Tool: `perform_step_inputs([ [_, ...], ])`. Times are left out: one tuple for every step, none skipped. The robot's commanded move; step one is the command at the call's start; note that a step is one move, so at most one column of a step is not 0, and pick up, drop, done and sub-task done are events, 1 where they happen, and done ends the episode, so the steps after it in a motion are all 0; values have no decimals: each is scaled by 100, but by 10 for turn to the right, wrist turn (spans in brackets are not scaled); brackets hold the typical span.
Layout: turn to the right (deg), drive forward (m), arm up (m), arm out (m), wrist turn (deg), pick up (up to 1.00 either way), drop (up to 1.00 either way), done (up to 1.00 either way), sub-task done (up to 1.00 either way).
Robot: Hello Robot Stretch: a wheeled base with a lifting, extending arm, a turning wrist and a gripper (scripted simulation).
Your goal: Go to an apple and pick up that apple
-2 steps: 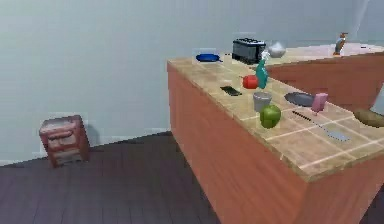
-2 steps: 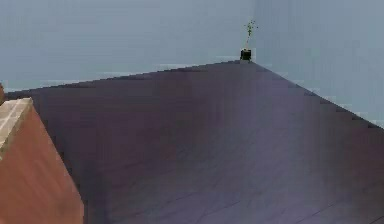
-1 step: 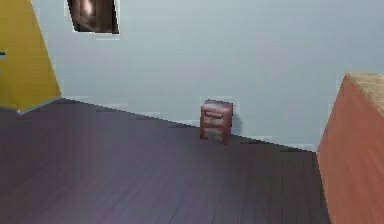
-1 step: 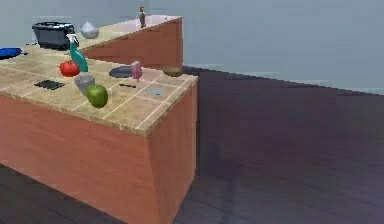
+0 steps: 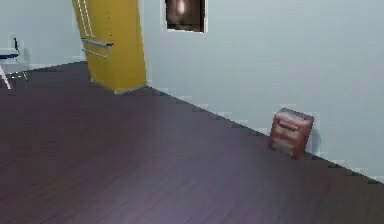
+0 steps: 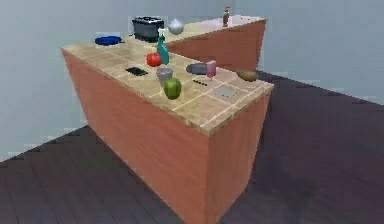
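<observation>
Sitting on the tiled top of the brick counter (image 6: 150, 130) is a round green apple (image 6: 172, 88). It is near the front edge of the top. A grey cup (image 6: 165, 73) stands just behind it. A round red thing (image 6: 154, 59) is a bit farther back, next to a tall teal bottle (image 6: 161, 44). The red thing might be an apple too, or a tomato; I cannot tell which. A pink cup (image 6: 211, 68) and a brown potato (image 6: 247, 74) are toward the arm side view's right.

An apple is hard and smooth. It is not heavy and it will not break. I think it can roll and slip, because it is round and shiny. The best place to hold it is around its fat middle, with one finger on each side. Coming from above or from the front should keep the grey cup from getting bumped. The green apple is close to the edge, so a push could roll it off.

How the arm is set, and what the gripper is doing, I cannot tell. I think the arm needs to be higher than the counter top and then reach out.

Looking ahead, a yellow cupboard (image 5: 112, 45) and a small brown box (image 5: 291, 131) stand by the wall.
</observation>
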Motion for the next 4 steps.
perform_step_inputs([
  [450, 0, 0, 0, 0, 0, 0, 0, 0],
  [450, 0, 0, 0, 0, 0, 0, 0, 0],
  [180, 0, 0, 0, 0, 0, 0, 0, 0],
  [0, 40, 0, 0, 0, 0, 0, 0, 0],
])
